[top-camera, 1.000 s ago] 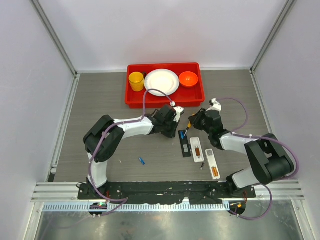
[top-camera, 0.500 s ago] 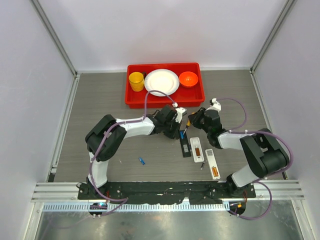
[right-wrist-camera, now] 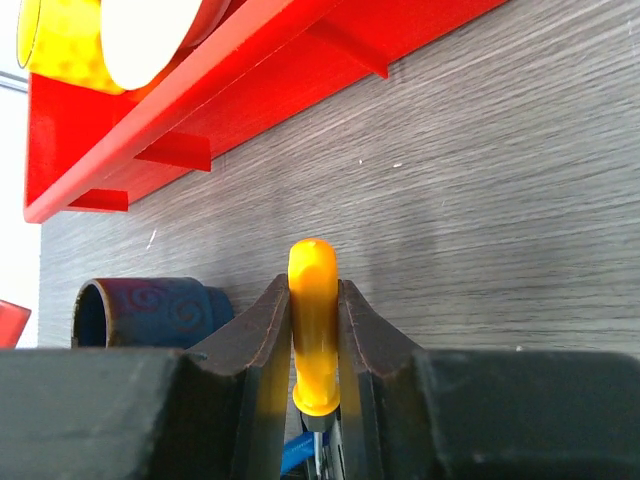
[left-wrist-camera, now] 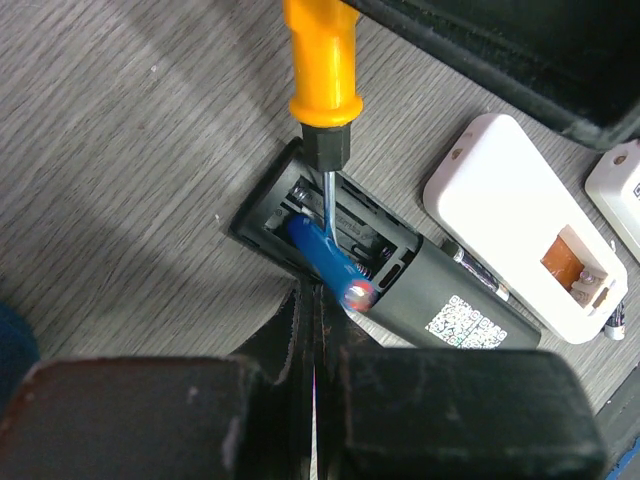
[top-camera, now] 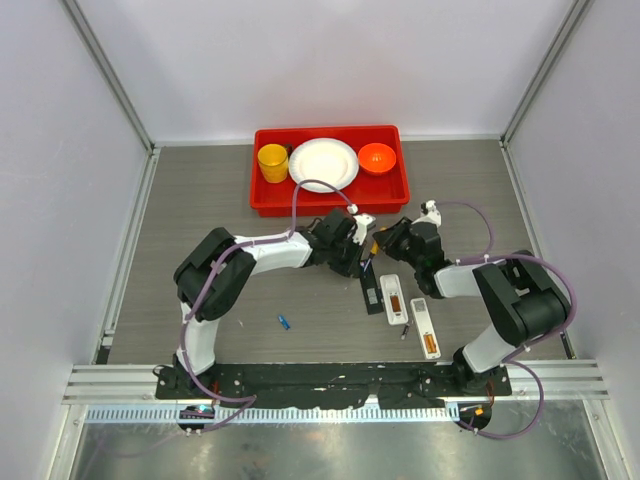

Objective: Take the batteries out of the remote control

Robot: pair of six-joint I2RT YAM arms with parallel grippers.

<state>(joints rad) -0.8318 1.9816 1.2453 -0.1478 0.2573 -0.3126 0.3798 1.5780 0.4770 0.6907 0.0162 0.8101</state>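
Both my elbows have drawn inward a little since a second ago. Nearest me, a loose battery (top-camera: 284, 322) lies on the table (top-camera: 200, 200). My left gripper (left-wrist-camera: 313, 300), fingers pressed together, sits at the dark remote (left-wrist-camera: 440, 300), where a blue battery (left-wrist-camera: 325, 262) tilts out of the open compartment. My right gripper (right-wrist-camera: 314, 295) pinches the orange screwdriver (left-wrist-camera: 322, 60), tip behind that battery. Beyond stands the red tray (top-camera: 330, 208).

Top view: the far end of the dark remote (top-camera: 372, 296) is showing between the left gripper (top-camera: 361, 263) and right gripper (top-camera: 379, 248), with the screwdriver tip at it. Left wrist: the screwdriver (left-wrist-camera: 322, 60) handle's being cut off up top, a white remote (left-wrist-camera: 618, 195) at the right edge.
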